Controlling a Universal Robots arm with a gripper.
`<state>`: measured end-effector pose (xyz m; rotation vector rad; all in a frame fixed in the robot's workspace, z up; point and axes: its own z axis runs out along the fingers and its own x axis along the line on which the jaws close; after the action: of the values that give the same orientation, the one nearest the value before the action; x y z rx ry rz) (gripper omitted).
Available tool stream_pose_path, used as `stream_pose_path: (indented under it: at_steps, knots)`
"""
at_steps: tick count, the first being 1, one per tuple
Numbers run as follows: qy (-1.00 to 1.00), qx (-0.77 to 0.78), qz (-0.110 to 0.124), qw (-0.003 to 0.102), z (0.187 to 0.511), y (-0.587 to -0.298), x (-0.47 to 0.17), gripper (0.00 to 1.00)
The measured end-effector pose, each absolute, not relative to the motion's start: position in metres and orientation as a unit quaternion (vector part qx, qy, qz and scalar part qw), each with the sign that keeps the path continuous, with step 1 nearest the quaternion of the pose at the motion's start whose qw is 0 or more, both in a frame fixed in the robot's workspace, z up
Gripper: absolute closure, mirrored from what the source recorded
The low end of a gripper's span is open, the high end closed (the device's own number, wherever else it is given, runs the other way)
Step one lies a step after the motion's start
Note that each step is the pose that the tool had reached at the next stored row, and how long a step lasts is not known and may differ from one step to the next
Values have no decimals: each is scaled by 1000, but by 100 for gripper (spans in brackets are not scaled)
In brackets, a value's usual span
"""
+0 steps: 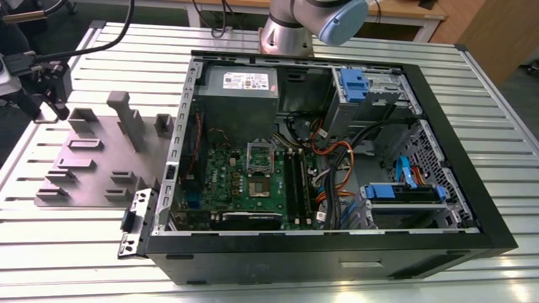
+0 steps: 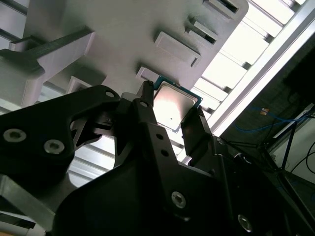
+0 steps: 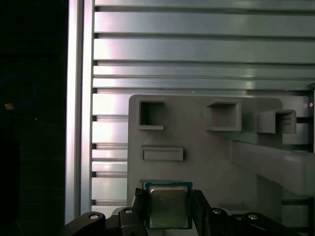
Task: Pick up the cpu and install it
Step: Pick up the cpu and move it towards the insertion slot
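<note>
Gripper (image 1: 55, 110), black metal with two blunt fingers, hanging at the far side on the exterior view's left, low over one edge of a flat grey plastic holder plate (image 1: 101, 165) with raised blocks and shallow pockets. The plate sits on a table of ribbed aluminium slats (image 1: 84, 252).

In both wrist views the fingers (image 3: 139, 205) press against two opposite edges of the cpu (image 3: 168, 209), a small thin square chip with a silvery-grey metal top and a teal-green rim. The jaws are narrowed to the chip's width and have hold of it. The chip lies flat and face up, right between the fingertips at the plate's edge. It hangs clear above the plate, not resting in a pocket.

Towards the exterior view's right, well apart from the gripper, a large black computer case (image 1: 337, 265) lies open on its side. A green motherboard (image 1: 227, 183) lies flat on the case floor. Near its middle the square processor socket (image 1: 261, 187) sits bare, and its hinged silver frame (image 1: 259, 153) appears swung open.

So the socket lies to the exterior view's right of the held chip, beyond the case wall. The arm's silver-and-blue base joint (image 1: 303, 22) stands behind the case. Over the plate, the wrist seems to point straight down.
</note>
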<state>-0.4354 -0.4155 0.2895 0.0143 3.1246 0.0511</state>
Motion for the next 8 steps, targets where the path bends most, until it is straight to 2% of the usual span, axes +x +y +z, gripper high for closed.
stream_pose_path:
  at_steps: [8]
  knots:
    - [1000,5,16,8,291,-415,-435,53]
